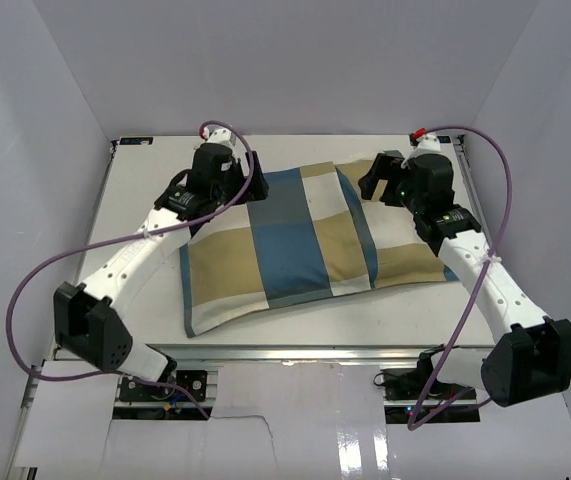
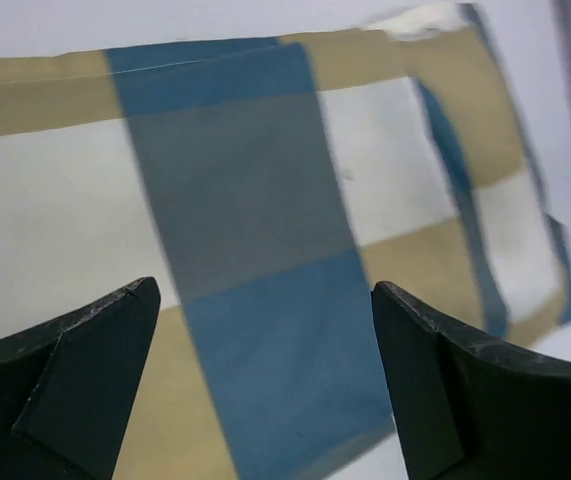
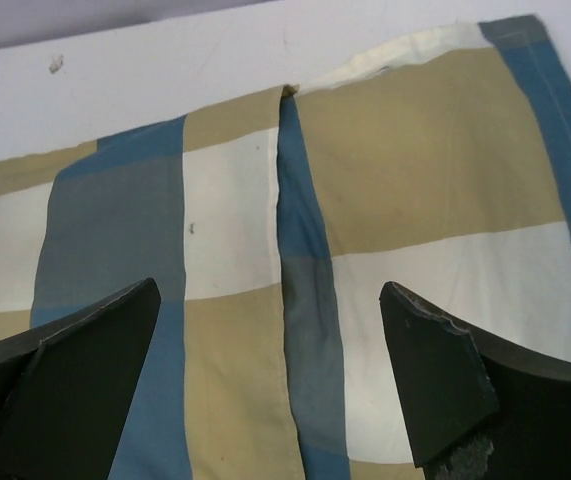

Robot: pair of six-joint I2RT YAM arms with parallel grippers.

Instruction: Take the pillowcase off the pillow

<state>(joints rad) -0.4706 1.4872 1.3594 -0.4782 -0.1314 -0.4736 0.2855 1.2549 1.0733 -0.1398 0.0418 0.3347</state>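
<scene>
Blue-tan checked pillowcase point(image 1: 280, 245) lies mid-counter point(image 1: 405, 305). Pillow point(image 3: 405, 52) not in sight, only pale sliver of the case showing at far flap. Left claw point(image 2: 265, 290) and right claw point(image 3: 270, 290) gape wide, gripping nothing. Removal all ahead.

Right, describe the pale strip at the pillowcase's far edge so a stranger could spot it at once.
On the white table lies the checked pillowcase. Follow its far edge to the end by the right hand: a thin cream-white strip of the pillowcase peeks out there. It is part of the check, beside the blue and tan blocks.
</scene>
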